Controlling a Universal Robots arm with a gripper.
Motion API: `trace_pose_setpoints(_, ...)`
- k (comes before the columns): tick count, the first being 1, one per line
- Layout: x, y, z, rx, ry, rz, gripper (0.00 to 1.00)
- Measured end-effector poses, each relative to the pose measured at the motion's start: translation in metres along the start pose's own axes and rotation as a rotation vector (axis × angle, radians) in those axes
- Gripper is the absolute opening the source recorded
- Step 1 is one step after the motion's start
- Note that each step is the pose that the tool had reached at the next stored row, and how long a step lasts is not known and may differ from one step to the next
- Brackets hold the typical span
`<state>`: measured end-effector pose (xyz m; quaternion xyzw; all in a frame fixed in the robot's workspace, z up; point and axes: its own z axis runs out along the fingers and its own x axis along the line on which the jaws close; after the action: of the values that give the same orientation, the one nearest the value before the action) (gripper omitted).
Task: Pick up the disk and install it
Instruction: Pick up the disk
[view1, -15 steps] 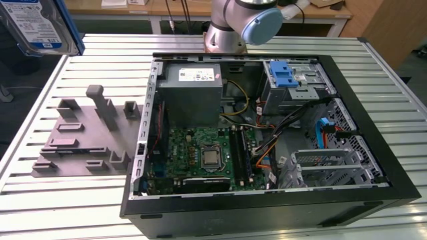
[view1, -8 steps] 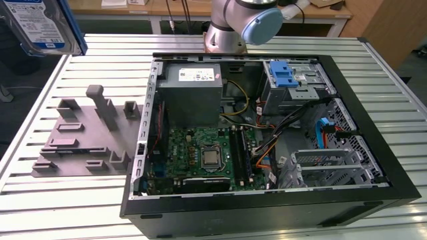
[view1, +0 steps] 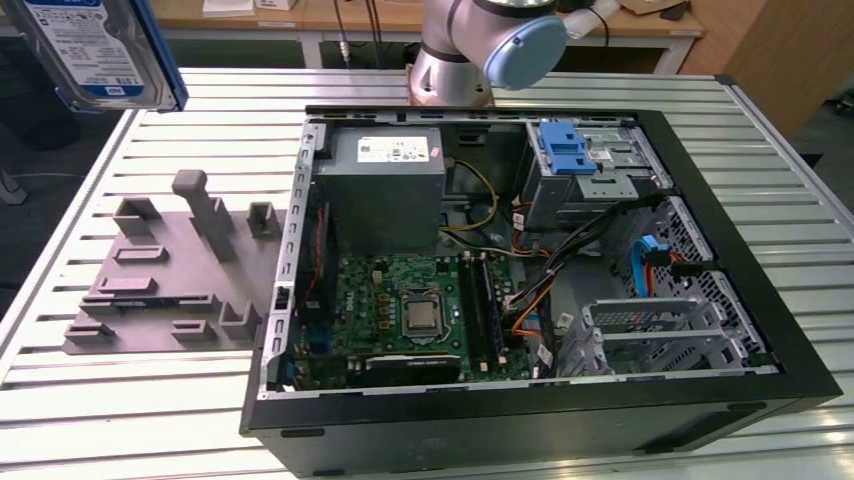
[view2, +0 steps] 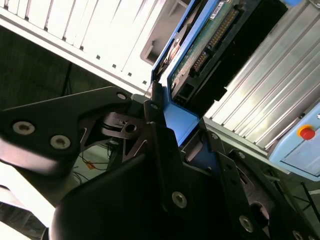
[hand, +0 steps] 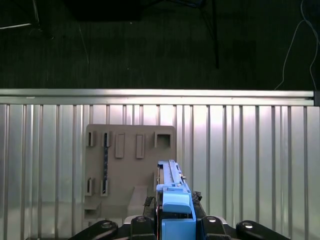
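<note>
The disk (view1: 94, 50), a silver drive with a white-and-blue label in a blue carrier, hangs high at the exterior view's upper left, well above the table. In the first wrist view the disk (hand: 172, 182) appears edge-on, directly over the grey fixture plate (hand: 130, 165). My gripper (hand: 172, 205) is shut on its blue carrier end. In the second wrist view the black fingers (view2: 155, 125) clamp the carrier, and the disk's (view2: 205, 45) circuit-board side shows beyond my gripper (view2: 177, 127).
An open computer case (view1: 747, 300) lies on the slatted metal table (view1: 147, 400). Inside are a blue-latched drive cage (view1: 574, 155), a grey power supply (view1: 387, 190) and the motherboard (view1: 414, 310). The grey fixture plate (view1: 174, 280) lies left of the case. The arm's base (view1: 467, 50) stands behind it.
</note>
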<state>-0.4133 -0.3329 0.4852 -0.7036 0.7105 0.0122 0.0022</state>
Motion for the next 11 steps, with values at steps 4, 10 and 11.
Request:
trace_pose_setpoints(4,0.0022,-0.0012,-0.0001,-0.0001,0.0001,0.0,0.36)
trace_pose_setpoints(10,0.0082,-0.0034,-0.0003,-0.0001,0.0,0.0,0.36)
trace_pose_setpoints(11,0.0082,-0.0045,-0.0003,-0.0001,0.0,0.0,0.36)
